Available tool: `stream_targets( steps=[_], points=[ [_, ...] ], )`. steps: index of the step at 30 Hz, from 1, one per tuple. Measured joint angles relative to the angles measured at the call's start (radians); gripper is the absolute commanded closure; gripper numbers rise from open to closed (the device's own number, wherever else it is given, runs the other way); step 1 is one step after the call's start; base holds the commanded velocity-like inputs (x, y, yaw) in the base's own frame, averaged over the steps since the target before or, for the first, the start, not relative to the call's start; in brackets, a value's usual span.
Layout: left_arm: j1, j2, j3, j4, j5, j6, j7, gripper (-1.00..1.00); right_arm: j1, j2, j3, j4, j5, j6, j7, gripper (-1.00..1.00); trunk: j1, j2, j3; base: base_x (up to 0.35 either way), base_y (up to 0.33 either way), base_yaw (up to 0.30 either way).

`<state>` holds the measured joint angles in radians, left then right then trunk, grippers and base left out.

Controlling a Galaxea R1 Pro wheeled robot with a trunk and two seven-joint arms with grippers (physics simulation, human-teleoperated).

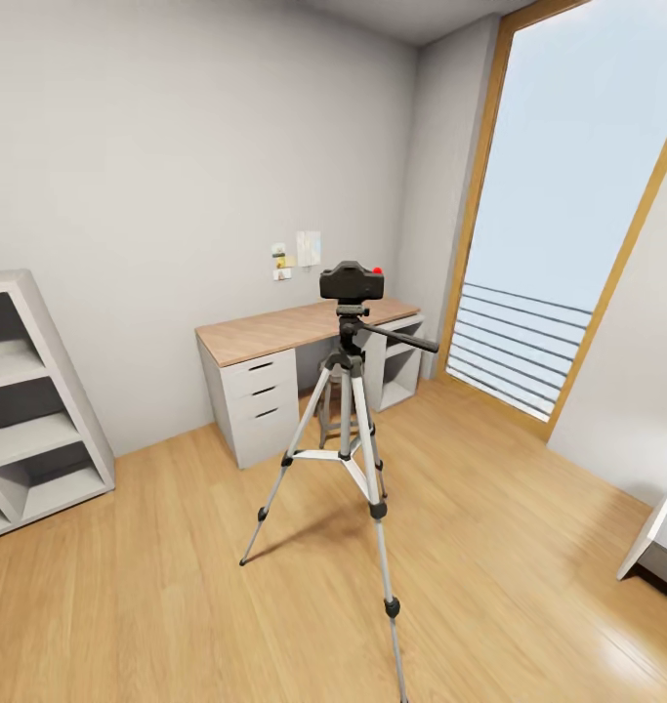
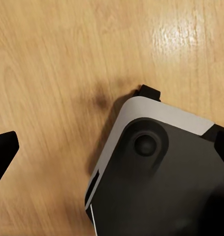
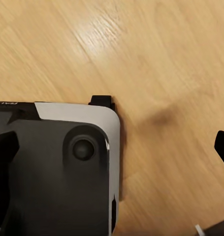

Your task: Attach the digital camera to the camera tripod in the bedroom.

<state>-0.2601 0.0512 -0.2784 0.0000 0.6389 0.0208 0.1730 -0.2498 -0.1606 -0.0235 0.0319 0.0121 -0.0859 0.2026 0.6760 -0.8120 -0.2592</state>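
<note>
While the small black boxy digital camera (image 1: 352, 281) sits atop the tall silver-legged camera tripod (image 1: 347, 449), both grippers hang open and empty, well clear, so an unseated mount could drop it.

Digital camera (image 1: 352, 281): black, red button. Camera tripod (image 1: 349, 430): silver-grey legs, black joints, head and feet. Desk (image 1: 274, 376): white, wood-brown top. Shelves (image 1: 30, 410): white-grey. Floor (image 1: 157, 586): light wood planks. Walls (image 1: 177, 146): pale grey.

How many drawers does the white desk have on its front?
3, stacked in the desk's left pedestal: top drawer, middle drawer, bottom drawer. The camera tripod could hide others.
</note>
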Motion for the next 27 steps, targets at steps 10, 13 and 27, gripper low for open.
stream_targets(
  steps=[10,13,27],
  points=[
    [0.000,0.002,0.000,-0.002,-0.002,-0.001,-0.001,-1.00,0.008,0.008,0.001,0.000,-0.008,-0.005,-0.020,-1.00,0.000,0.000,0.009,0.000,0.000,0.000],
    [0.000,0.003,-0.001,-0.003,-0.002,-0.001,-0.001,-1.00,0.008,0.008,0.001,0.000,-0.009,-0.004,-0.027,-1.00,0.000,0.000,0.014,0.000,0.000,0.000],
    [0.000,0.005,-0.002,-0.007,-0.004,0.000,-0.001,-1.00,0.009,0.009,0.001,0.000,-0.008,-0.003,-0.063,-1.00,0.000,0.000,0.035,0.000,0.000,0.000]
  ],
)
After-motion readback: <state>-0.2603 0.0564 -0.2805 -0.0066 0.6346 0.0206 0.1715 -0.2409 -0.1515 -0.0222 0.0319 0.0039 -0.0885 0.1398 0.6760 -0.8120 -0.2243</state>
